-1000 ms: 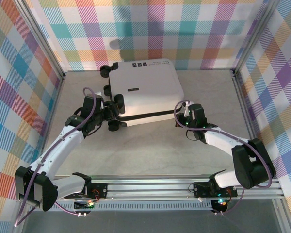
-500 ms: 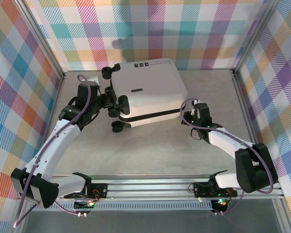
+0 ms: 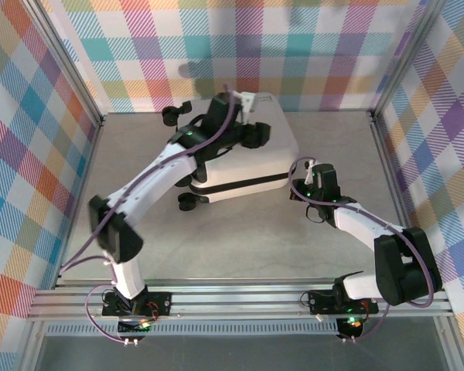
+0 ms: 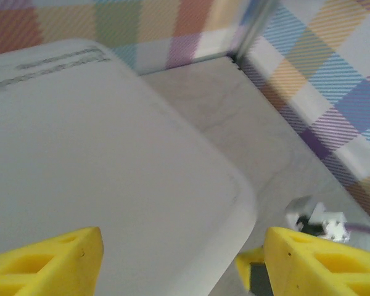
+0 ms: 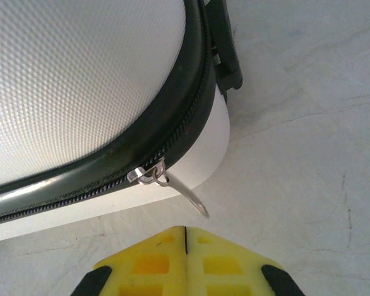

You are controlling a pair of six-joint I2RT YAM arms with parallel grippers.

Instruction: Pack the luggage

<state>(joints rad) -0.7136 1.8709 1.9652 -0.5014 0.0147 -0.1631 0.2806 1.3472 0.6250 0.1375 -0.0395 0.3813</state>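
Lying closed and flat toward the back of the table (image 3: 240,239), the white hard-shell suitcase (image 3: 247,166) shows its black wheels (image 3: 187,203) on the left. The left gripper (image 3: 257,133) hangs over the lid near its far right corner, yellow fingers (image 4: 49,256) spread wide apart with nothing between them. The right gripper (image 5: 185,240), fingers pressed together, sits just beside the near right corner, close to the metal zipper pull (image 5: 172,182) without touching it.
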